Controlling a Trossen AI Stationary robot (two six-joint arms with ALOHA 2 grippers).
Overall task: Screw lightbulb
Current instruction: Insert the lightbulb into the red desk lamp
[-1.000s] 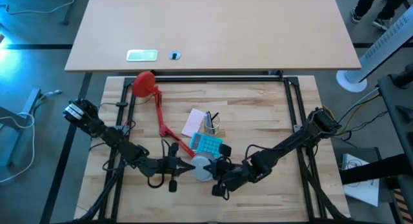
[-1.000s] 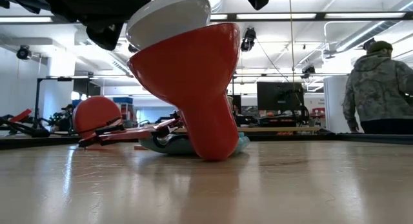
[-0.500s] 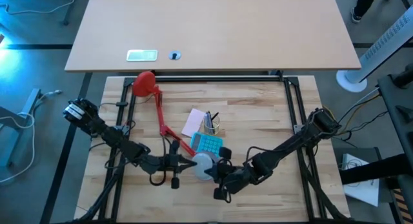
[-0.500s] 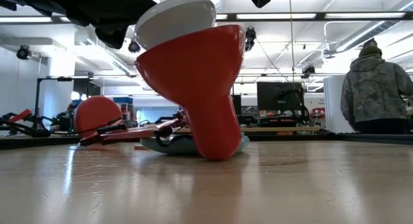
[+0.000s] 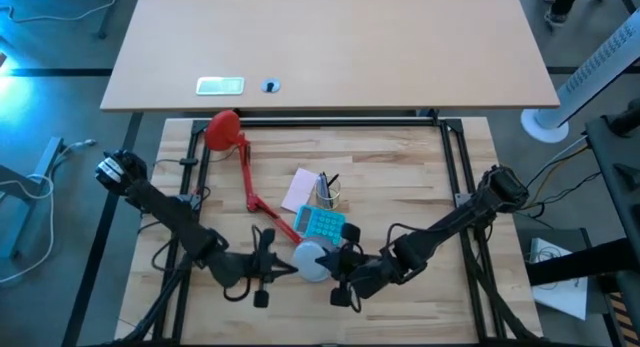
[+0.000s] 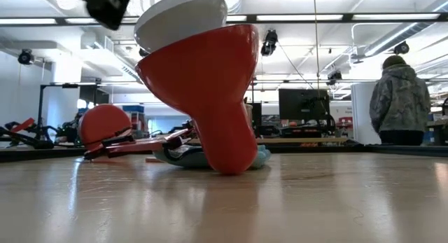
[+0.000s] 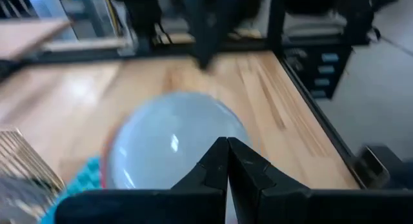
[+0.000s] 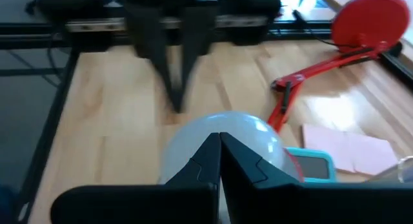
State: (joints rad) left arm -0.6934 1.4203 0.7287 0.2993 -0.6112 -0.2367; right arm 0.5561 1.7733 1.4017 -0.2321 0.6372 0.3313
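step: bulb seated in red lamp head, tightening | lightbulb between claws | left claw closed, empty, just beside | right claw closed, beside | next: regrip dome, turn

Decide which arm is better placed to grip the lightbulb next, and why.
Probably neither. In the high view the right gripper sits close beside the lightbulb, while the left gripper lies just as close on the other side. Both are shut, so either must open first.
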